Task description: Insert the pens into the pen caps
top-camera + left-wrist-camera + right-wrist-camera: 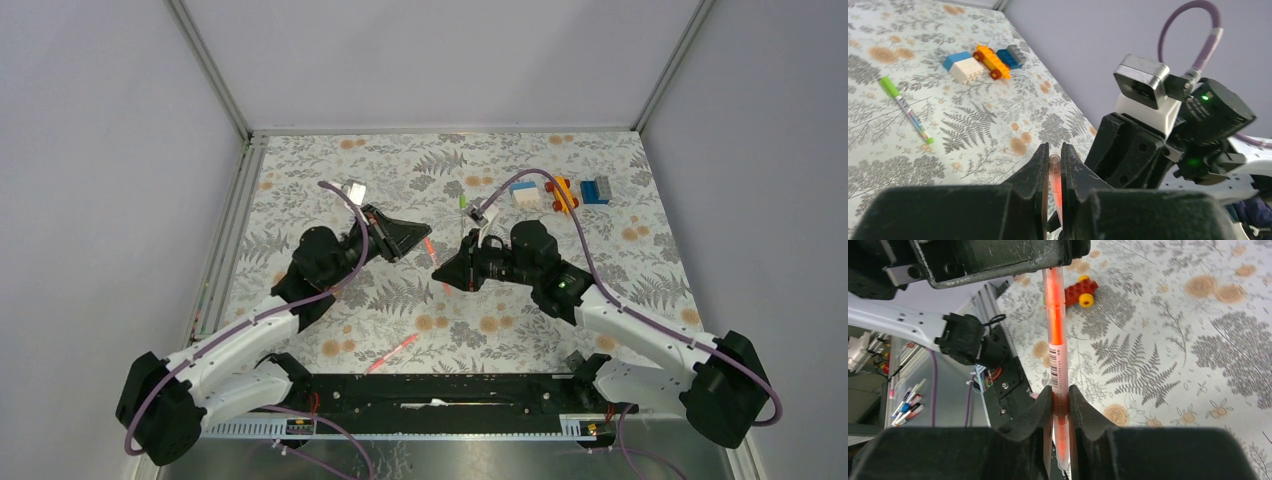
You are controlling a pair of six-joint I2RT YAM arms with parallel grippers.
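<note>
Over the table (480, 340) centre, arms nose to nose. Right gripper (1060, 396) clenched on the pink-red pen (1055, 330) at its barcode label; left gripper (1054, 152) clamped on its far end. Risk: skewed grips as they push could bend the pen or jam a cap. Top view alone shows a spare pink pen (392, 352) by the bases; cap under left's fingers, cannot tell.

Translucent orange plastic pen (1055, 330), smooth and glossy
Left hand (1054, 156) and right hand (1060, 397) — matt black plastic; counter (480, 340) — matt floral print; toy blocks (983, 62) shiny plastic.
</note>
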